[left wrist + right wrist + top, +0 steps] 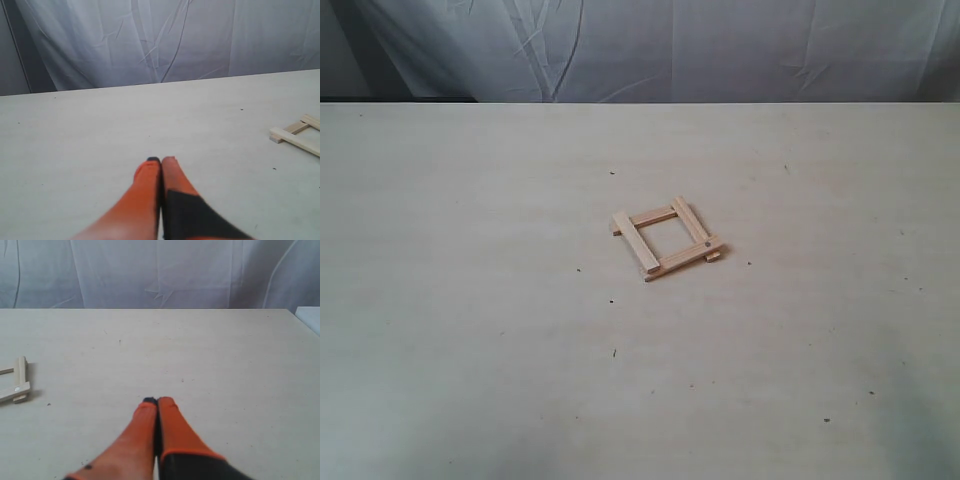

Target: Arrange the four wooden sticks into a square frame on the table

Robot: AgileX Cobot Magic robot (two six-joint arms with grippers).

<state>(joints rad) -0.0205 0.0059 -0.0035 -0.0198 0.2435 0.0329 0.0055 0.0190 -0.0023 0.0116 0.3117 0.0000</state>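
Observation:
The four wooden sticks lie overlapped as a small square frame (666, 241) near the middle of the table (470, 300). A dark hole shows at its near right corner. Neither arm appears in the exterior view. In the left wrist view the frame (300, 135) sits partly cut off at the picture's edge, well apart from my left gripper (161, 161), whose orange fingers are pressed together on nothing. In the right wrist view a corner of the frame (15, 385) shows at the edge, far from my right gripper (157, 402), also shut and empty.
A wrinkled white-grey cloth (650, 50) hangs behind the table's far edge. The tabletop carries scattered tiny dark specks. The table's side edge (300, 320) shows in the right wrist view.

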